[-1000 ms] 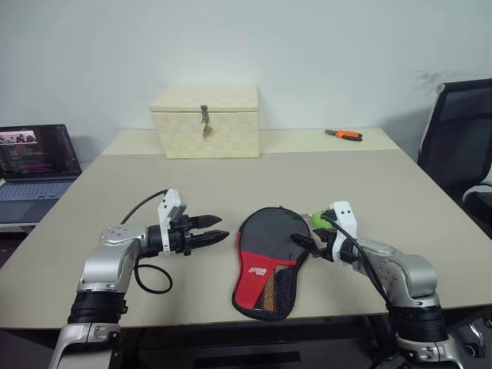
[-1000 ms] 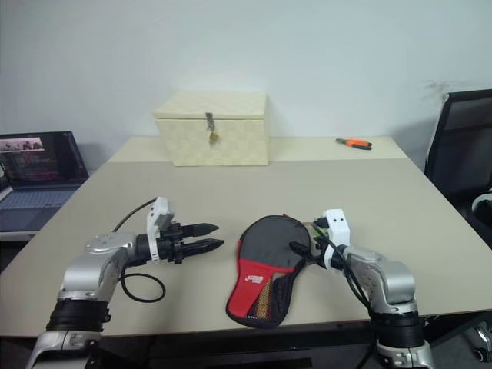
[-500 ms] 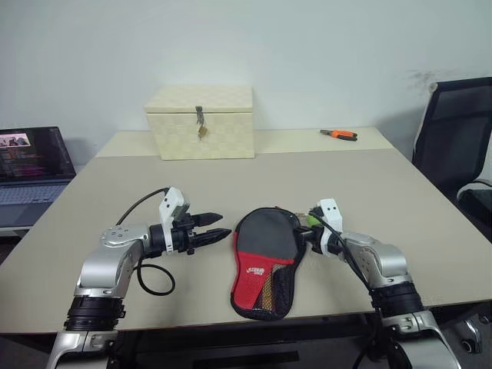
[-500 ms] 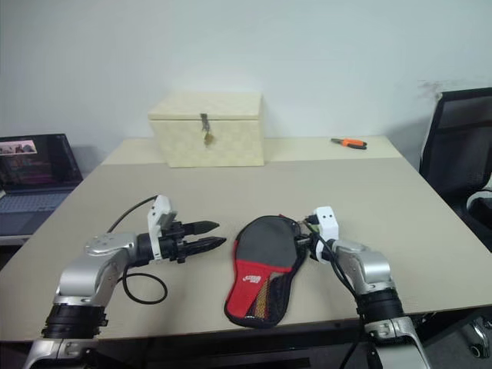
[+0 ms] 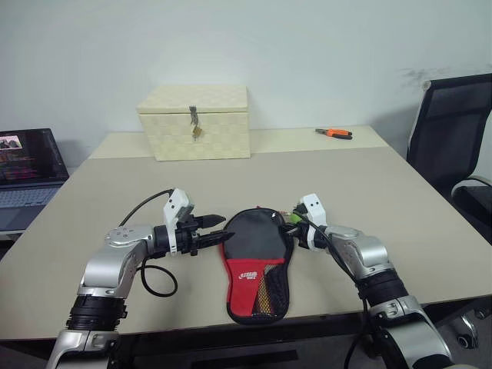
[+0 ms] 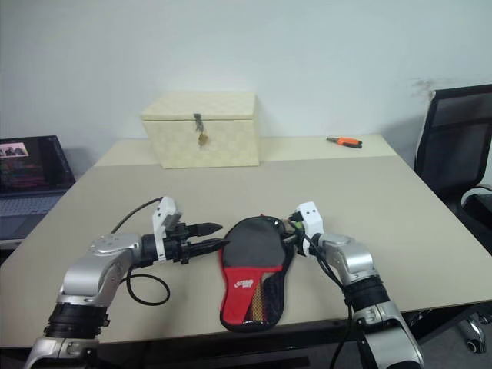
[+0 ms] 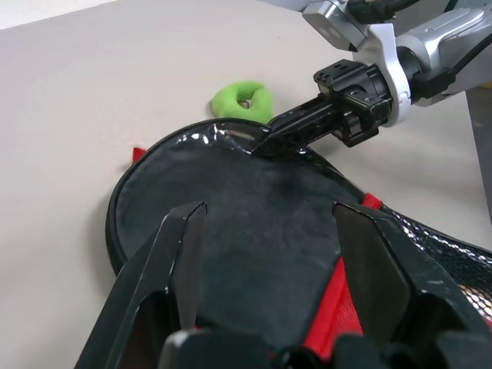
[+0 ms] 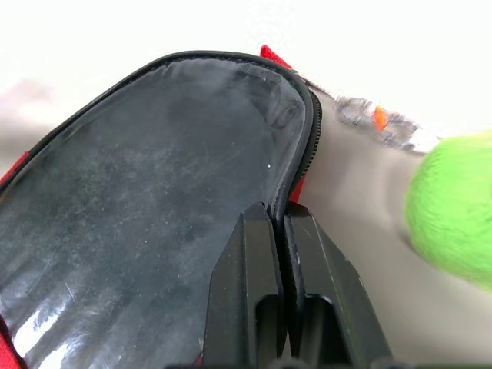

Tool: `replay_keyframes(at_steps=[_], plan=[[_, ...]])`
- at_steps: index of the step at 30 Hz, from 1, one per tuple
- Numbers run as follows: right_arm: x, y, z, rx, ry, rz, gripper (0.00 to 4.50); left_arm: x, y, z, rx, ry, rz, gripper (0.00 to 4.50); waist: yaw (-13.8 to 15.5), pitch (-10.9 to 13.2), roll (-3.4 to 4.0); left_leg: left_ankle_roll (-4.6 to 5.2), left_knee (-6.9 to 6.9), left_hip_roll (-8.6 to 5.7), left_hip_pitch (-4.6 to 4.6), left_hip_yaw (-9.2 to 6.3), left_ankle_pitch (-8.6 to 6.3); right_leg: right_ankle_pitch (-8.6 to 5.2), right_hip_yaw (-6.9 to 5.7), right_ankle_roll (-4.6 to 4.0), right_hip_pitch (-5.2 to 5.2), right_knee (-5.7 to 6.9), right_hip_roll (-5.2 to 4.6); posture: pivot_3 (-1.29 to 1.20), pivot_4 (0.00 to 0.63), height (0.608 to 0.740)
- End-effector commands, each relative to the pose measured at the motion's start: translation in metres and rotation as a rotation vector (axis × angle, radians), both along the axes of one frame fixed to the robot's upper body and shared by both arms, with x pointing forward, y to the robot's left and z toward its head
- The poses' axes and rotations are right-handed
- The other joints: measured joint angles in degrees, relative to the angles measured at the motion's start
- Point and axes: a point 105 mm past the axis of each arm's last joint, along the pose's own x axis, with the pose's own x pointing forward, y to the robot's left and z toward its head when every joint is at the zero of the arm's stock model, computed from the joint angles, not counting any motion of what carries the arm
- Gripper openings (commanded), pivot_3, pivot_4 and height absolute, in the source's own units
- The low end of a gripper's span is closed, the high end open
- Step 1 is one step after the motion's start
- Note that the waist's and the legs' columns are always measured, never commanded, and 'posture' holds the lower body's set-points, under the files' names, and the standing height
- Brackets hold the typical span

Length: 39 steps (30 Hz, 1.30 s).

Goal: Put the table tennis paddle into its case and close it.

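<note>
The right gripper point(image 8: 278, 223), open a second ago, is now pinched on the case's point(image 5: 254, 238) zipper rim. The case sits closer to the left gripper point(image 5: 217, 228) than before.

Item count: one case point(image 5: 256, 257), one cream box point(image 5: 195, 121), one green ring point(image 7: 241, 100), one orange-handled tool point(image 5: 334, 133), one laptop point(image 5: 27, 169), one office chair point(image 5: 453, 146), one table point(image 5: 369, 184). Two grippers: left gripper point(image 5: 217, 229), right gripper point(image 5: 287, 225).

Head stereo pair: high, facing forward and down over the table point(image 5: 369, 184). Wrist cameras: close, facing each other across the shared case point(image 7: 261, 207).
</note>
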Motion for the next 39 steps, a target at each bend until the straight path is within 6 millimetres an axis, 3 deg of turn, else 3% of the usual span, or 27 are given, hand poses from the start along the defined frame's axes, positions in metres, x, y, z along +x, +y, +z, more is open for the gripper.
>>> replay_keyframes(at_steps=[1, 2, 6, 16, 22, 26, 28, 31, 36, 39], plan=[[-0.002, 0.015, 0.009, -0.004, -0.029, 0.058, 0.04, 0.0, -0.004, 0.016, 0.009, -0.068, -0.024, 2.85, 0.0, 0.0, 0.0, 0.0, 0.0, 0.0, 0.0, 0.0, 0.0, 0.0, 0.0, 0.0, 0.0, 0.0, 0.0, 0.0, 0.15, 0.74], [-0.002, 0.015, 0.008, -0.007, -0.025, 0.057, 0.04, 0.001, -0.005, 0.016, 0.009, -0.068, -0.024, 2.85, 0.0, 0.0, 0.0, 0.0, 0.0, 0.0, 0.0, 0.0, 0.0, 0.0, 0.0, 0.0, 0.0, 0.0, -0.01, 0.0, 0.15, 0.74], [-0.002, 0.007, 0.005, -0.025, -0.01, 0.031, 0.94, 0.003, -0.006, 0.015, 0.014, -0.072, -0.026, 2.85, 0.0, 0.0, 0.0, 0.0, 0.0, 0.0, 0.0, -0.02, 0.0, 0.0, 0.0, 0.0, 0.0, 0.0, -0.01, 0.0, 0.15, 0.74], [-0.023, -0.022, 0.004, -0.058, 0.031, 0.051, 4.49, 0.015, -0.02, 0.011, 0.024, -0.088, -0.062, 2.85, 0.9, 0.0, 0.0, 0.0, 0.05, -0.02, -0.15, -0.17, 0.0, 0.0, -0.04, 0.0, 0.0, -0.05, -0.05, 0.0, 0.15, 0.74], [-0.048, -0.056, 0.024, -0.093, -0.009, 0.062, 4.49, 0.017, -0.031, -0.004, 0.073, -0.083, -0.127, 2.85, 2.1, 0.0, 0.01, 0.0, 0.06, -0.11, -0.23, -0.19, 0.0, -0.02, -0.08, 0.03, -0.02, -0.1, -0.03, 0.0, 0.15, 0.74], [-0.052, -0.073, 0.039, -0.129, -0.061, 0.045, 4.5, 0.017, -0.03, -0.022, 0.137, -0.041, -0.163, 3.02, 2.1, 0.0, 0.02, 0.0, 0.07, -0.14, -0.25, -0.17, 0.0, -0.06, -0.11, 0.1, -0.03, -0.1, -0.03, 0.0, 0.15, 0.74], [-0.05, -0.077, 0.044, -0.144, -0.084, 0.039, 4.5, 0.021, -0.033, -0.025, 0.16, -0.06, -0.173, 3.44, 2.1, 0.0, 0.01, 0.0, 0.08, -0.15, -0.22, -0.16, 0.0, -0.13, -0.12, 0.23, -0.03, -0.09, -0.02, 0.0, 0.15, 0.74], [-0.045, -0.079, 0.05, -0.158, -0.115, 0.036, 4.5, 0.024, -0.038, -0.028, 0.18, -0.076, -0.205, 4.45, 2.1, 0.0, 0.01, 0.0, 0.09, -0.18, -0.22, -0.19, 0.0, -0.15, -0.13, 0.26, -0.03, -0.08, -0.01, 0.0, 0.15, 0.74], [-0.031, -0.077, 0.058, -0.198, -0.188, 0.036, 4.5, 0.028, -0.044, -0.034, 0.24, -0.126, -0.253, 4.45, 2.0, 0.0, 0.01, 0.01, 0.09, -0.22, -0.22, -0.12, 0.0, -0.15, -0.13, 0.25, -0.03, -0.09, 0.01, 0.0, 0.15, 0.74], [-0.011, -0.076, 0.064, -0.231, -0.248, 0.013, 4.5, 0.03, -0.049, -0.039, 0.274, -0.153, -0.282, 4.45, 2.0, 0.0, 0.01, 0.01, 0.08, -0.22, -0.22, -0.11, 0.0, -0.14, -0.14, 0.24, -0.04, -0.09, 0.01, 0.0, 0.15, 0.74]])
